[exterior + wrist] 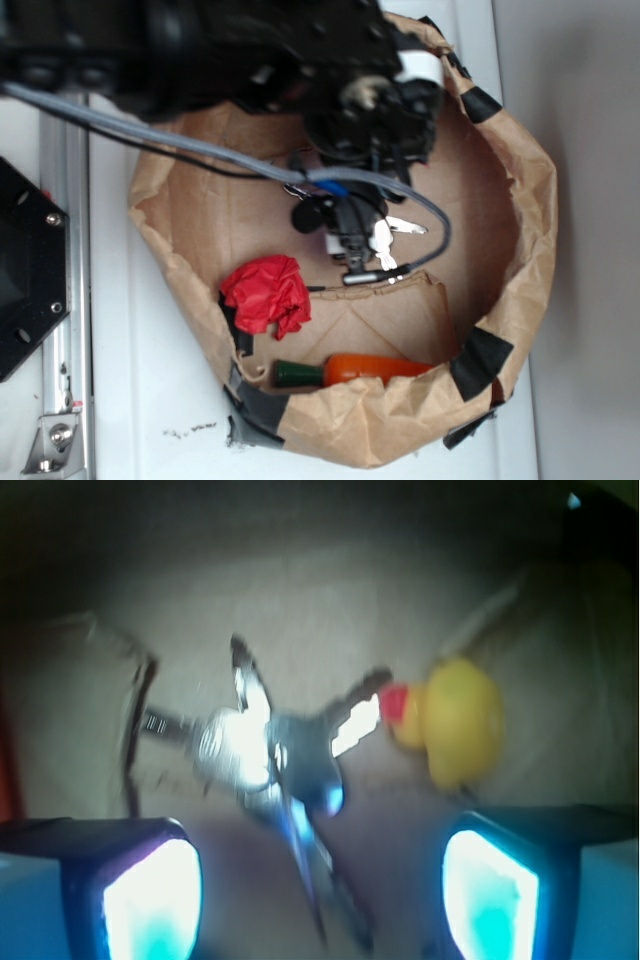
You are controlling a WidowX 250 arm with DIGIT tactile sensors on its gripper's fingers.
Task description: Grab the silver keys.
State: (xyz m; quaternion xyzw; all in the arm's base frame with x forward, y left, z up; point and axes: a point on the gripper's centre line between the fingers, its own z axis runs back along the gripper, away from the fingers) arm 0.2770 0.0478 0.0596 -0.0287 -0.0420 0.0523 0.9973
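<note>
Currently the gripper [320, 890] is spread wide and grasps nothing; its two glossy fingertips [150, 900] flank the silver keys [275, 755], which lie fanned between and just beyond them on the creased brown paper bag [520, 250]. Lowering to the keys and closure are judged the remaining steps. Beyond the right pad sits a smooth, rounded yellow rubber duck [455, 720], beside the flat, reflective key blades.

Brown paper bag [520, 240] on tabletop [150, 400]: red crumpled cloth [266, 294], orange carrot [370, 368]. Yellow duck [455, 722].
</note>
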